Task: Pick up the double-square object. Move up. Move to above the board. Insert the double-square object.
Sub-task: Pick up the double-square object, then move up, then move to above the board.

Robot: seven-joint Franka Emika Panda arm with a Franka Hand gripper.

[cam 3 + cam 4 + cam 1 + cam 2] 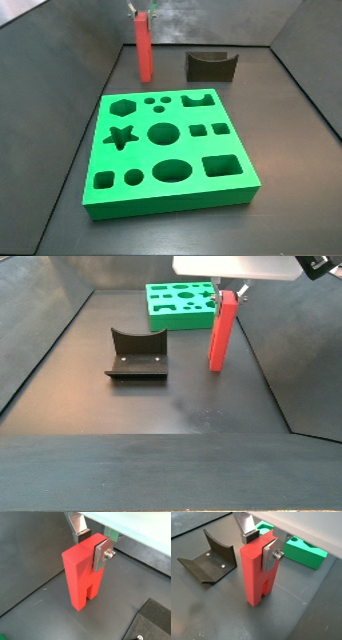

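Between the silver plates of the gripper (pixel 260 543) stands the double-square object (pixel 258 569), upright, its top end clamped from both sides, prongs pointing down at the dark floor (pixel 304 607). In both wrist views the fingers (pixel 101 554) press flat against the red-orange block, the slot facing out below them. Whether the prong tips touch the floor is hard to tell. The fixture (pixel 135 354) sits off to one side of the gripper, apart from the block. The board (pixel 171 150) lies flat, well clear of the gripper, all its holes open.
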